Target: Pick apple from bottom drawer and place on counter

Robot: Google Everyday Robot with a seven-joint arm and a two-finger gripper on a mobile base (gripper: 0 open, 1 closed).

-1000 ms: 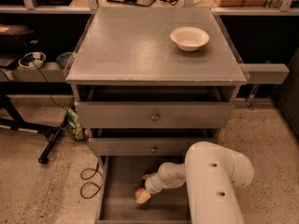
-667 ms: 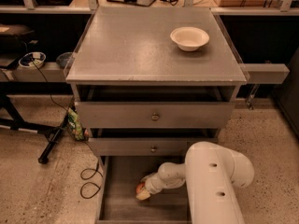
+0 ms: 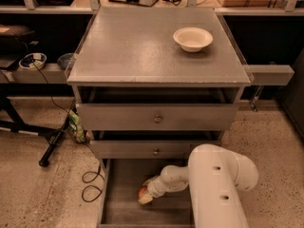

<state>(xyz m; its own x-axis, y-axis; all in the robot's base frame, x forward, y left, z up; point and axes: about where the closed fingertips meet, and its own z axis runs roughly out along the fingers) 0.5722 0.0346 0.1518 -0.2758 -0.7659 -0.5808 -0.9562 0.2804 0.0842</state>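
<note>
Camera view: apple down in the pulled-out bottom drawer, gripper against it

I see the apple (image 3: 142,194) low in the frame, around 6 o'clock, inside the bottom drawer (image 3: 121,205), which stands pulled out. My gripper (image 3: 146,197) sits right against the apple from its 3 o'clock side. Whether it is clenched on the fruit or loose, I cannot tell. The white arm (image 3: 216,189) fills the 5 o'clock corner. Toward 12 o'clock come two drawer fronts (image 3: 156,118), then the counter (image 3: 133,51), carrying a white bowl (image 3: 193,38) at about 1 o'clock.
</note>
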